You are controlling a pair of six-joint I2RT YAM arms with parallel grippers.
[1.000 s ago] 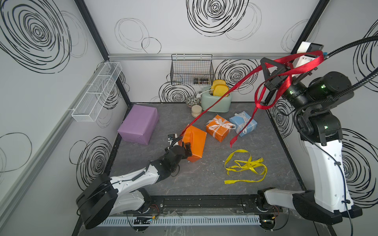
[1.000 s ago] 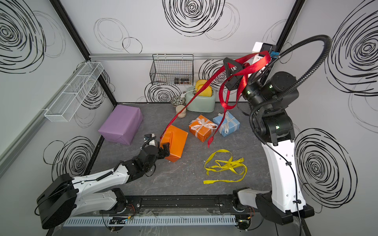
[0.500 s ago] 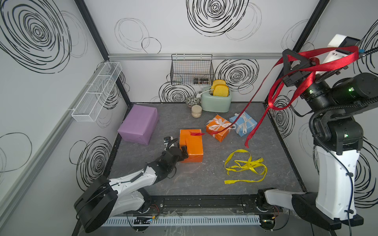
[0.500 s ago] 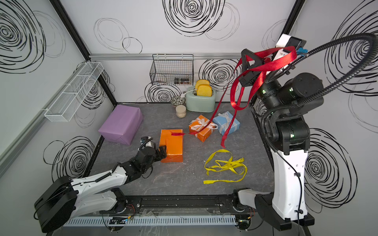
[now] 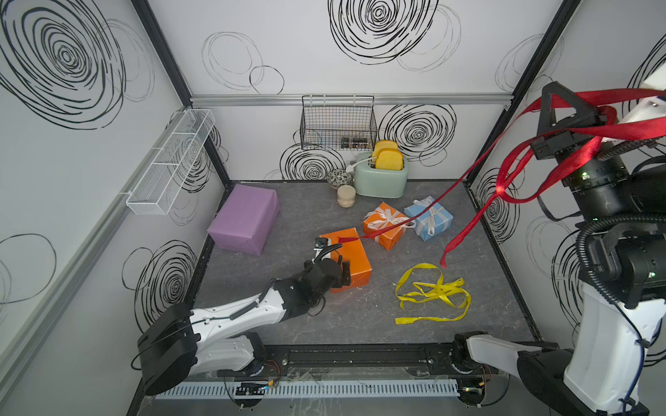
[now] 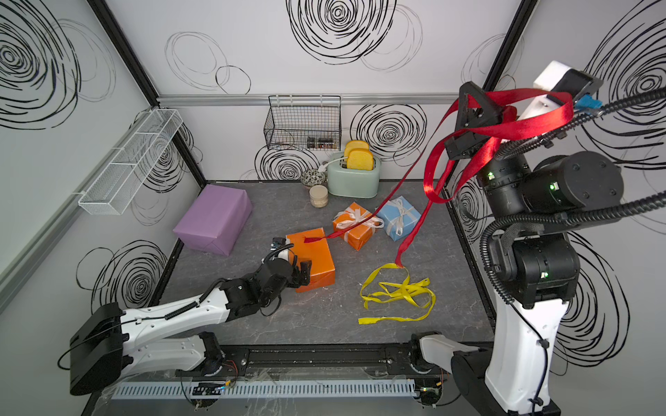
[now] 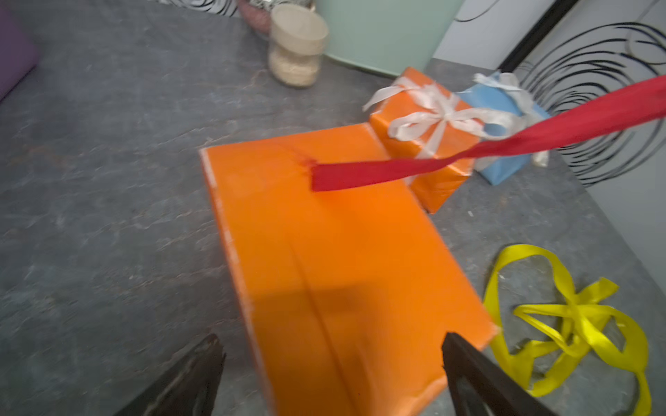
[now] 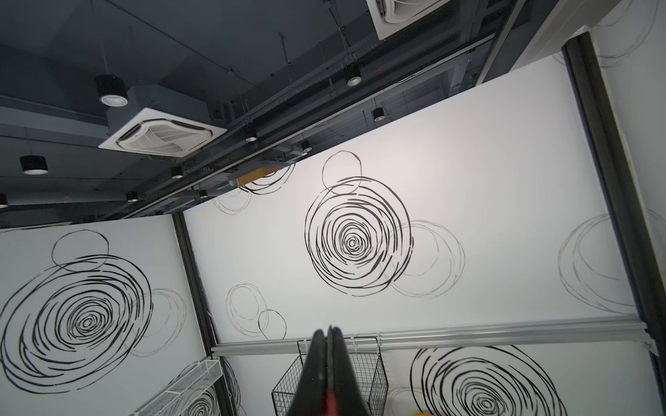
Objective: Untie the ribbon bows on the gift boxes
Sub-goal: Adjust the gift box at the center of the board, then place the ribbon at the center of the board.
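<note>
1. The counter carries four gift boxes. The lilac box, the biggest, sits bare by the left wall.
2. Mid-counter lies the medium orange box. The left hand is spread wide at its near end and grips nothing, probably steadying it.
3. High up, the right hand is pinched closed on the red ribbon, drawing it off; the ribbon's end trails on that box.
4. The wire basket holds small jars, and the toaster holds toast.
5. The small orange box and the blue box wear tied white bows. The yellow ribbon lies loose.

Raised right hand holds red ribbon reaching nearer orange box.
</note>
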